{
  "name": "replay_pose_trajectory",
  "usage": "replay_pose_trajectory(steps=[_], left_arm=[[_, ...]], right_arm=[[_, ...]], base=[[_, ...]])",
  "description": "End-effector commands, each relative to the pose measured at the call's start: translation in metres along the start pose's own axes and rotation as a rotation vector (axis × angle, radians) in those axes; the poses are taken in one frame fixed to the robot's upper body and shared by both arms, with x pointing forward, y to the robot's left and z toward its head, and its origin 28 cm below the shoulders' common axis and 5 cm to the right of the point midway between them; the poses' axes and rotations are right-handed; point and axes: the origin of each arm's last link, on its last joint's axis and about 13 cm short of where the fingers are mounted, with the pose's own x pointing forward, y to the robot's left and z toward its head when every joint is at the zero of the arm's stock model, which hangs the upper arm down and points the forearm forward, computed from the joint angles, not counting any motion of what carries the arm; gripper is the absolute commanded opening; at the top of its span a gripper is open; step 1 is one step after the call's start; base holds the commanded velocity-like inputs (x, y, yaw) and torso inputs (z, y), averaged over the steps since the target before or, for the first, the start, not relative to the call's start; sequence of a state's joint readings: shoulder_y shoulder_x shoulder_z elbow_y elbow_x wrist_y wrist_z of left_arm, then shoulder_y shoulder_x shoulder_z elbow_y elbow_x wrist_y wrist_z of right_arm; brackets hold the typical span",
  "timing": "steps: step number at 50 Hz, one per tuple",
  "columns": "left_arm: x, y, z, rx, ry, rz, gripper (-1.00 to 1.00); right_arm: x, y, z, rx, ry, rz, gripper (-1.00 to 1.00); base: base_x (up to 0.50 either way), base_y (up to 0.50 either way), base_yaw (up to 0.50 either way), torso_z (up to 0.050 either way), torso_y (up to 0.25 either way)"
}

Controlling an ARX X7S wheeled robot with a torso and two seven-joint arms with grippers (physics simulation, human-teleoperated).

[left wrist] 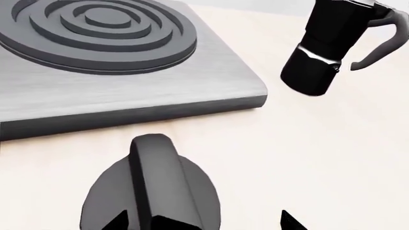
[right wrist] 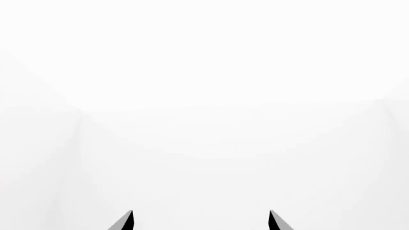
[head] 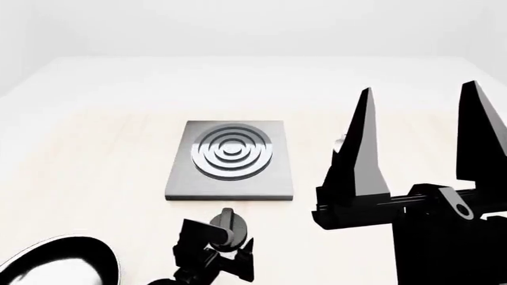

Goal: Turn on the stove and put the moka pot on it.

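The stove (head: 230, 159) lies mid-surface; its knob (left wrist: 153, 189) sits just off the near edge, between the open left gripper's (head: 225, 252) tips. The knob's raised bar should give rigid purchase for turning. The moka pot (left wrist: 323, 50) stands beside the stove's right edge: likely hard, smooth, top-heavy; best taken at the waist. The right gripper (head: 416, 139) hangs open, raised.

On the table (head: 95, 166) ahead of you, the stove (head: 230, 159) sits at about twelve o'clock, its burner (head: 233, 153) toward the slab's far half. The knob (head: 228, 224) lies apart from it, just off the slab's near edge at its six o'clock. The moka pot (left wrist: 319, 52) stands off the slab at its three o'clock. The frying pan (head: 59, 261) sits near you at eight o'clock.
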State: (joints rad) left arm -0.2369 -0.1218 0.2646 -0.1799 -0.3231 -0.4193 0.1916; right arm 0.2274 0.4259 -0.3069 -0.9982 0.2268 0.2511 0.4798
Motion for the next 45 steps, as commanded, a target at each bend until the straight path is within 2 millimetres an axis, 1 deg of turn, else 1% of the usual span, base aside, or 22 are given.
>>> replay_pose_trajectory(steps=[1,12,21,24,26,27,34,37,39,41,45], left_arm=[[0.002,-0.003,-0.004,-0.010,0.012,-0.017,1.00],[0.001,-0.015,-0.001,0.009,0.014,-0.084,1.00],[0.000,-0.028,0.003,0.036,0.020,-0.150,1.00],[0.000,-0.032,0.008,0.048,0.011,-0.168,1.00],[0.001,-0.033,0.012,0.057,0.004,-0.174,1.00],[0.002,-0.034,0.018,0.063,-0.004,-0.178,1.00],[0.008,-0.037,0.031,0.103,-0.020,-0.196,1.00],[0.006,-0.037,0.047,0.126,-0.079,-0.179,1.00],[0.005,-0.038,0.052,0.147,-0.100,-0.179,1.00],[-0.001,-0.036,0.069,0.216,-0.172,-0.137,1.00],[-0.012,-0.031,0.091,0.270,-0.295,-0.070,1.00]], right_arm=[[0.000,0.000,0.000,0.001,0.000,0.000,1.00],[0.000,0.000,0.000,0.002,0.001,-0.001,1.00],[-0.001,0.000,0.000,0.002,0.001,-0.003,1.00],[-0.001,0.000,0.000,0.003,0.002,-0.003,1.00],[-0.002,0.000,-0.001,0.004,0.004,-0.002,1.00],[-0.002,0.000,-0.001,0.005,0.005,0.000,1.00],[-0.002,-0.001,0.000,0.004,0.004,-0.004,1.00],[-0.002,-0.002,-0.003,0.003,0.007,-0.007,1.00],[-0.002,-0.002,-0.003,0.003,0.007,-0.007,1.00],[-0.001,-0.004,-0.004,-0.002,0.009,-0.012,1.00],[0.001,-0.008,-0.011,-0.014,0.025,-0.020,1.00]], base=[[0.00,0.00,0.00,0.000,0.000],[0.00,0.00,0.00,0.000,0.000],[0.00,0.00,0.00,0.000,0.000],[0.00,0.00,0.00,0.000,0.003],[0.00,0.00,0.00,0.000,0.000],[0.00,0.00,0.00,0.000,0.000],[0.00,0.00,0.00,0.000,0.000],[0.00,0.00,0.00,0.000,0.000],[0.00,0.00,0.00,0.000,0.000],[0.00,0.00,0.00,0.000,0.000],[0.00,0.00,0.00,0.000,0.000]])
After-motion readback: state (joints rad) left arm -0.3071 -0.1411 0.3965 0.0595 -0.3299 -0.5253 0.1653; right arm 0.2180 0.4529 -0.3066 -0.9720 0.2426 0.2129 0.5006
